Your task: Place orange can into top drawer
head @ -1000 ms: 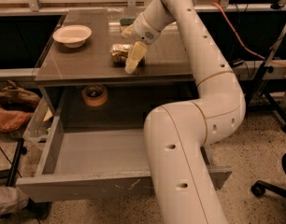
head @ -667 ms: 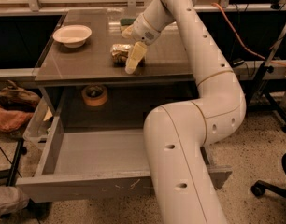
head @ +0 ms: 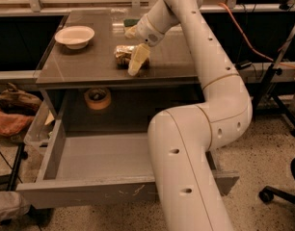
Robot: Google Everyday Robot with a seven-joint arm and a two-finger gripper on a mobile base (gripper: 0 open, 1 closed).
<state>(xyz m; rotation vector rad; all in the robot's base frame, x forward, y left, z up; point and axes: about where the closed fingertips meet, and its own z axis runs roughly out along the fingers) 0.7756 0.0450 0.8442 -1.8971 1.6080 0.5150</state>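
The orange can (head: 121, 55) lies on its side on the brown table top (head: 89, 64), near the middle. My gripper (head: 138, 57) reaches down from the arm above and sits right against the can's right end, hiding part of it. The top drawer (head: 101, 159) is pulled open below the table. Its grey floor is bare but for a tape roll toward the back, and its scratched front panel (head: 89, 194) faces the camera.
A white bowl (head: 74, 35) stands at the table's left. A green-and-yellow sponge (head: 130, 24) lies at the back, behind the gripper. A tan tape roll (head: 98, 98) sits in the open drawer. My arm's big white links (head: 195, 148) cover the drawer's right side.
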